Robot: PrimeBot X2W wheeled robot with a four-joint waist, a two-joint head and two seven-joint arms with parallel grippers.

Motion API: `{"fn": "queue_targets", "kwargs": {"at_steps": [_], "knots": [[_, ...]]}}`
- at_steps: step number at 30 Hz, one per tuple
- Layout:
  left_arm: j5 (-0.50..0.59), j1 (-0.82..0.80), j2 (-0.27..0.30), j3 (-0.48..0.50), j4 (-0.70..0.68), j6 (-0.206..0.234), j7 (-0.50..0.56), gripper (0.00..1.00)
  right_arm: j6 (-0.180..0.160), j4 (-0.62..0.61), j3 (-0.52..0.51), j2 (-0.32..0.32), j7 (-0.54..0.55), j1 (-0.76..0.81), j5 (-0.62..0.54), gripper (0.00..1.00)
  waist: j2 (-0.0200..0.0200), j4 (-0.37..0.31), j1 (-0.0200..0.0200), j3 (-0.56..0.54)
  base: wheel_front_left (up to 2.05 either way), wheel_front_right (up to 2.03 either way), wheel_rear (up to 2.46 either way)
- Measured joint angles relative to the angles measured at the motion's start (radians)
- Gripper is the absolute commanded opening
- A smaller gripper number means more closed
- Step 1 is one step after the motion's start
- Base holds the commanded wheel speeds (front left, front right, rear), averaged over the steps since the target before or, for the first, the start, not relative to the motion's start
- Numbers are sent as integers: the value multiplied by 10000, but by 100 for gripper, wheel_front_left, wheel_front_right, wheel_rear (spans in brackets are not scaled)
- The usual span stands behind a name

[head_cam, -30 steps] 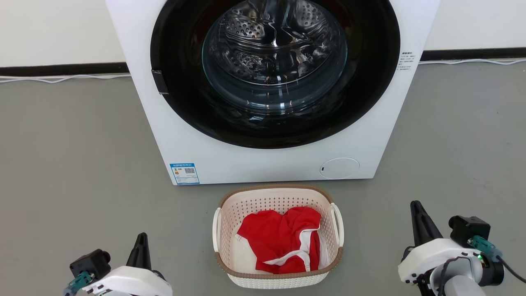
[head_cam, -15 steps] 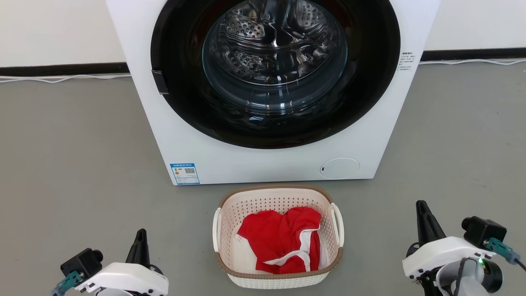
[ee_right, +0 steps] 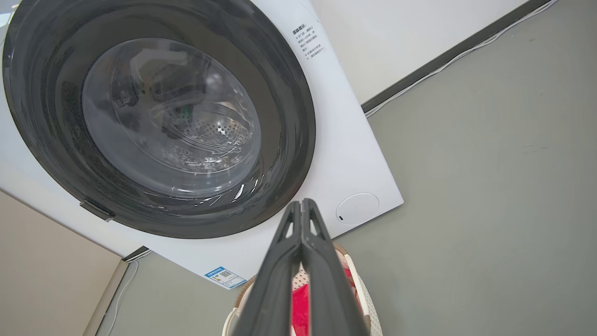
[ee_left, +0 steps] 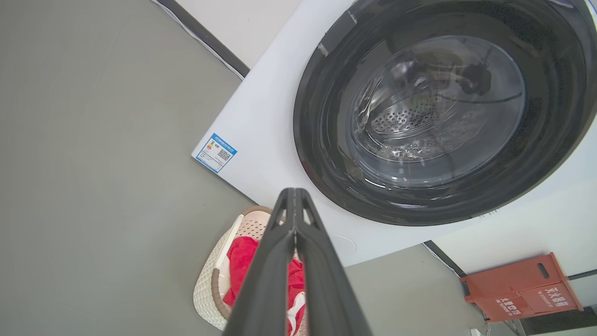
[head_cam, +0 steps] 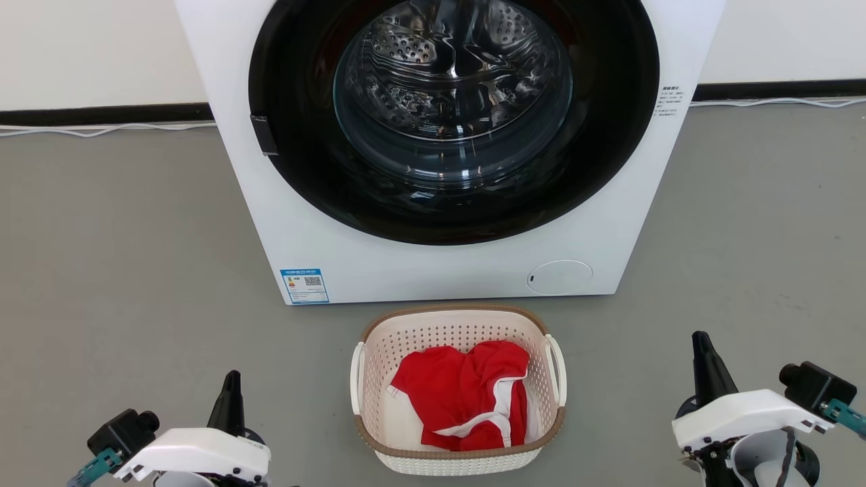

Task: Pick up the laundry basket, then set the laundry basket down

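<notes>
The laundry basket [head_cam: 460, 323], cream-white and perforated with a brown rim and white loop handles, stands on the grey floor just in front of the washer. A red garment with white trim [head_cam: 467, 396] lies inside it. My left gripper [head_cam: 232, 379] is shut, low at the left and well apart from the basket. My right gripper [head_cam: 700, 340] is shut too, off to the basket's right with floor between them. In the left wrist view the closed fingers [ee_left: 294, 196] point over the basket [ee_left: 207, 284]. The right wrist view has the shut fingers [ee_right: 302, 205] above the basket's rim [ee_right: 359, 284].
A white front-loading washer [head_cam: 433, 270] with a dark round glass door stands directly behind the basket. A dark baseboard and white cables run along the wall. An orange-red box [ee_left: 522, 289] sits by the wall in the left wrist view. Grey floor stretches either side.
Both arms have only turned a little near the bottom corners of the head view, clear of the basket. The basket and garment have stayed put.
</notes>
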Motion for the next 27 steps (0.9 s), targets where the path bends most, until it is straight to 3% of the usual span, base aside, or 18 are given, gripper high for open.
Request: {"fn": "queue_targets", "kwargs": {"at_steps": [27], "knots": [[-2857, 25, 31, 61, -637, -221, 780, 0, 0, -823, -17, -2, 736, 244, 3653, 0, 0, 11, 0, -10, 0, 0, 0]]}}
